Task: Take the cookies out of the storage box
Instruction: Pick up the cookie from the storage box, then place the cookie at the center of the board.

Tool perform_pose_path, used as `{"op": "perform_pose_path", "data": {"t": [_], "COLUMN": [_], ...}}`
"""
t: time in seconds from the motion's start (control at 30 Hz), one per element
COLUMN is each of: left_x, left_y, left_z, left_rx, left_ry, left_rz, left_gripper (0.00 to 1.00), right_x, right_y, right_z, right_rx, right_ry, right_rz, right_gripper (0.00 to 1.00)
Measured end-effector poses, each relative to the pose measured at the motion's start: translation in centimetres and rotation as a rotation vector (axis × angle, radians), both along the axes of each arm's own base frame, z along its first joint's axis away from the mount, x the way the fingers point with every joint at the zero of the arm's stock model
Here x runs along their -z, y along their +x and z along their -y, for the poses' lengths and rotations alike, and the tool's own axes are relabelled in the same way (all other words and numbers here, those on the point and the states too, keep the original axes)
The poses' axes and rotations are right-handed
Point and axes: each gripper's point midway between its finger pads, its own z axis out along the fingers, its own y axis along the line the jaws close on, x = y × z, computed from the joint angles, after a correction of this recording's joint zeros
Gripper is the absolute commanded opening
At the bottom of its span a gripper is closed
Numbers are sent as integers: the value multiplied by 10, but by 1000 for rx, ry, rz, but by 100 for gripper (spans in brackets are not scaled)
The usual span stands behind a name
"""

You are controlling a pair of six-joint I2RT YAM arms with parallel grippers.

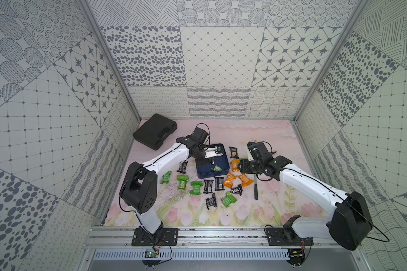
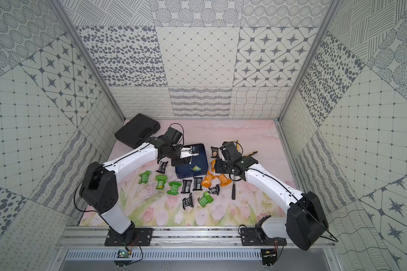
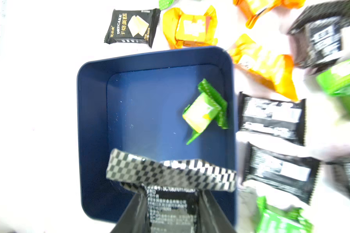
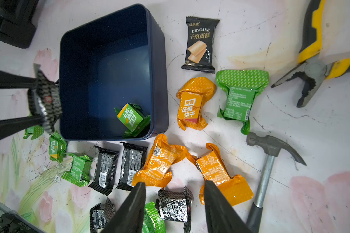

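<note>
1 green cookie packet (image 4: pixel 131 119) lies in the storage box (image 4: pixel 159 80), otherwise bare, tucked into the corner nearest the right arm with its long axis skewed diagonally to the walls. The left gripper (image 3: pixel 170 193) is pinching a black checkered packet (image 3: pixel 170 173) above the box's opposite wall. The right gripper (image 4: pixel 174 193), jaws spread and empty, hovers over the cookies (image 4: pixel 160 161) scattered on the table (image 4: pixel 251 40) just beside that corner, so it looks better placed to reach in.

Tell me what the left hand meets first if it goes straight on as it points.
Most likely the bare floor of the storage box, with the black packet that the left hand holds touching first; depth is unclear.
</note>
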Motion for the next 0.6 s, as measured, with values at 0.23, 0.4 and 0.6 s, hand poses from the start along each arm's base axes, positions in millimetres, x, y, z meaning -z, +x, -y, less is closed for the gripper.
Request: {"op": "perform_pose_path", "data": {"t": [0.23, 0.4, 0.6], "left_x": [-18, -18, 11], "left_y": [-40, -79, -128], "left_z": [-4, -15, -50], "left_rx": [-244, -460, -778], "left_ry": [10, 17, 97], "left_rz": [-38, -127, -310], "left_gripper": [0, 0, 0], "right_x": [4, 4, 10], "right_y": [2, 1, -3], "right_z": [-8, -12, -15], "right_rx": [-12, -11, -8], "right_ry": [16, 38, 42], "right_rz": [-31, -49, -84], "right_gripper": [49, 49, 49]}}
